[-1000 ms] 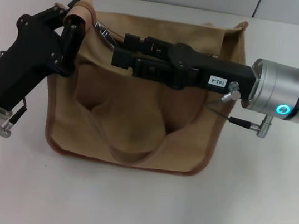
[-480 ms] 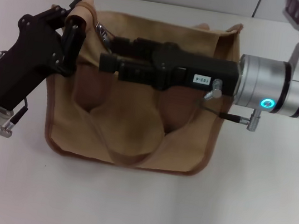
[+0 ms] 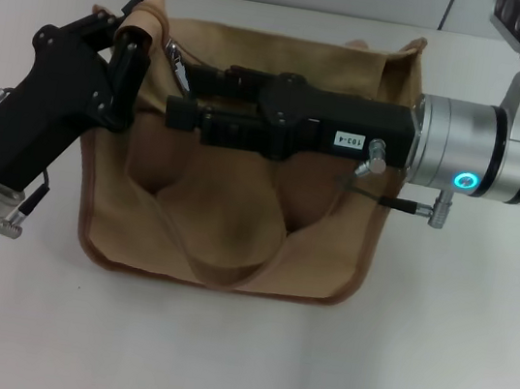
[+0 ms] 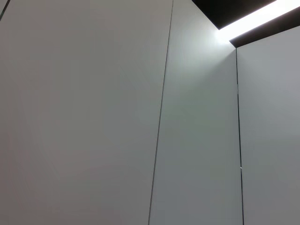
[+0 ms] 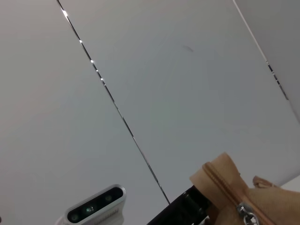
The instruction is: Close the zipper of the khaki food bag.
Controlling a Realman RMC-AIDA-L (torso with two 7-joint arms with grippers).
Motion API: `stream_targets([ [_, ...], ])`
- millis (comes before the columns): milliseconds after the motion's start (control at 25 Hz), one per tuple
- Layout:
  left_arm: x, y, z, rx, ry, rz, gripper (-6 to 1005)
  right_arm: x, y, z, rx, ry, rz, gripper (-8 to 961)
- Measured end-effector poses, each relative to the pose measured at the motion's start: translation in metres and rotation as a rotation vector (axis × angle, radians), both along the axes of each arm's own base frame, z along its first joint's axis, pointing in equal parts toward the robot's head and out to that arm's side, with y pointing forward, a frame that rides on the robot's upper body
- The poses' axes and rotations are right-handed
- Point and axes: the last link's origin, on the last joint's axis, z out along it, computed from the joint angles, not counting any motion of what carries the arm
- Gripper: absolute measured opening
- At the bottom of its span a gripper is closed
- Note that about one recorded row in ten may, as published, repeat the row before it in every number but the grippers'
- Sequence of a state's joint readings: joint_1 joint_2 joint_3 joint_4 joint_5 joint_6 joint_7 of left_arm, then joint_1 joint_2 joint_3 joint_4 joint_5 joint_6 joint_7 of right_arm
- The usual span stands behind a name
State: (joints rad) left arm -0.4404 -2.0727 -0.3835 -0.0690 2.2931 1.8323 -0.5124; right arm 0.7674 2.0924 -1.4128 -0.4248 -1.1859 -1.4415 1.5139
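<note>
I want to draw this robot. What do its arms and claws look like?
Both grippers, the left gripper and the right gripper, are blocky and matte black. Behind them come shiny silver round wrists with glowing green-blue rings, thin cables and plugs. The right one has a small white number label.

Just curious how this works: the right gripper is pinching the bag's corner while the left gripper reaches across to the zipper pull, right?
Reversed. In the head view the left gripper pinches the corner of the khaki food bag, while the right gripper reaches across to the zipper pull.

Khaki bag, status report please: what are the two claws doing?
Left claw pinching khaki food bag corner. Right claw at zipper slider, grip unclear. Nothing in the way.
</note>
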Motion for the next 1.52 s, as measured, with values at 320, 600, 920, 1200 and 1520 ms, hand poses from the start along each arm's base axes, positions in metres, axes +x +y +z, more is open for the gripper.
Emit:
stream_targets([
  [320,0.000,0.000,0.000,-0.001,-0.002,0.000,29,-0.002,0.000,0.000,-0.005,0.002,0.008,756],
  [600,0.001,0.000,-0.001,-0.001,-0.004,0.001,29,-0.002,-0.006,0.001,-0.033,0.020,0.022,756],
  [920,0.001,0.000,-0.002,-0.003,-0.002,0.003,28,-0.001,0.002,-0.001,-0.024,-0.004,-0.033,756],
  [1200,0.001,-0.001,-0.002,-0.006,-0.007,0.002,28,-0.001,0.005,-0.002,-0.032,-0.010,-0.065,756],
  [1520,0.001,-0.001,-0.002,-0.005,-0.004,0.002,28,-0.004,-0.001,0.000,-0.047,0.009,-0.018,756],
])
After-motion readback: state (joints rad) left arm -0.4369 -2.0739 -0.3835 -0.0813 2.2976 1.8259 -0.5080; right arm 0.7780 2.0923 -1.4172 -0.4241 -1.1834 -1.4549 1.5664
